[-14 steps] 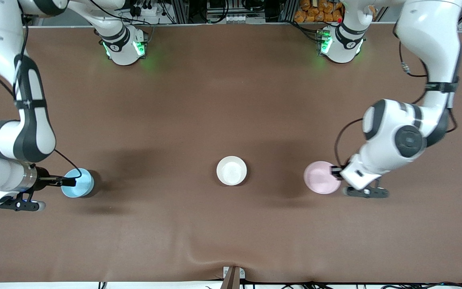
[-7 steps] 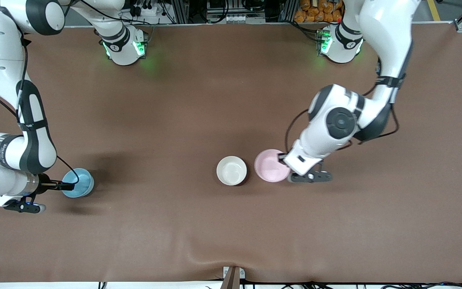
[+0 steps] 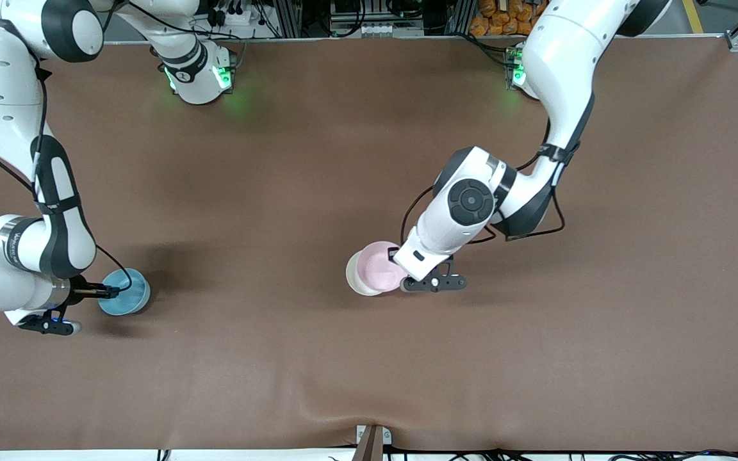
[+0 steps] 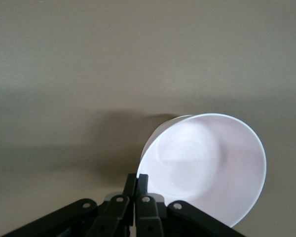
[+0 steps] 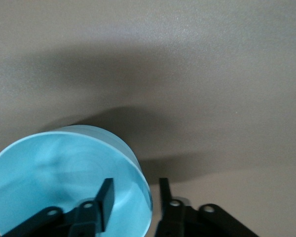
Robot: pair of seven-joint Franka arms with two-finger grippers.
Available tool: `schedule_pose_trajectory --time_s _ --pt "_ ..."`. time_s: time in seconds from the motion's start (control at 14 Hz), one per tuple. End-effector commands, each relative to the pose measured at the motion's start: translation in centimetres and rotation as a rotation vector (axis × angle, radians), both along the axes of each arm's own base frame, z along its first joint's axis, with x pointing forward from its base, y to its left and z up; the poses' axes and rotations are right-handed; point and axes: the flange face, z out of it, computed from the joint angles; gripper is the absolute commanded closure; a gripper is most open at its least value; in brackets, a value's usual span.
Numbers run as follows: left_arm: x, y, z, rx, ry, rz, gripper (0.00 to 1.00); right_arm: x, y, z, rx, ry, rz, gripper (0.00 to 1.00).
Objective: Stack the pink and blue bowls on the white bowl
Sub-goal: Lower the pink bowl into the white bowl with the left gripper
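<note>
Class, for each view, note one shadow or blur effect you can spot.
Front view: soft shadows spread across the table beside both arms. Left wrist view: the pink bowl throws a dark shadow. Right wrist view: the blue bowl looks streaky inside.

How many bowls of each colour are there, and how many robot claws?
Pink bowl: 1
White bowl: 1
Blue bowl: 1
Claws: 2, left claw, right claw
Total: 3 bowls, 2 claws, 5 things.

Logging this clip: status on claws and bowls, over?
Left claw shut on pink bowl, over white bowl. Right claw open astride blue bowl rim. Nothing in the way.
</note>
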Motion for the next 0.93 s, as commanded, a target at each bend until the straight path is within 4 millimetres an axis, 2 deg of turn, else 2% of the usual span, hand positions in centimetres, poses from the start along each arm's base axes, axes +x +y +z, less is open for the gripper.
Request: schedule_pose_trajectory --time_s 0.0,0.21,0.29,0.43,0.5,0.57,0.79,0.86 --pt "0.3 -1.4 -0.8 -0.029 -0.011 0.017 1.0 0.0 -0.2 0.4 0.015 -0.007 0.018 1.0" --pt "-0.7 -2.8 -2.8 -0.026 -0.007 -0.005 1.0 0.2 0.1 1.1 0.017 -0.015 0.018 1.0" --pt "-0.7 -2.7 -3.1 -0.022 -0.006 -0.011 1.0 0.4 0.3 1.8 0.017 -0.023 0.023 1.0" --pt "-0.7 -2.6 -4.0 -0.017 0.002 -0.014 1.0 0.7 1.5 5.1 0.022 -0.028 0.026 1.0" --pt "-0.7 -2.5 -4.3 -0.014 -0.002 -0.014 1.0 0.7 2.7 6.7 0.054 -0.029 0.012 1.0" --pt "-0.5 -2.3 -4.3 -0.012 -0.005 -0.015 1.0 0.6 3.2 8.2 0.097 -0.033 -0.036 1.0" --pt "-0.3 -2.2 -5.3 -0.014 -0.008 -0.009 1.0 0.1 5.0 11.5 0.199 -0.022 -0.1 1.0" --pt "-0.4 -2.4 -5.4 -0.017 -0.015 -0.011 1.0 -0.1 6.5 12.5 0.21 -0.005 -0.116 1.0"
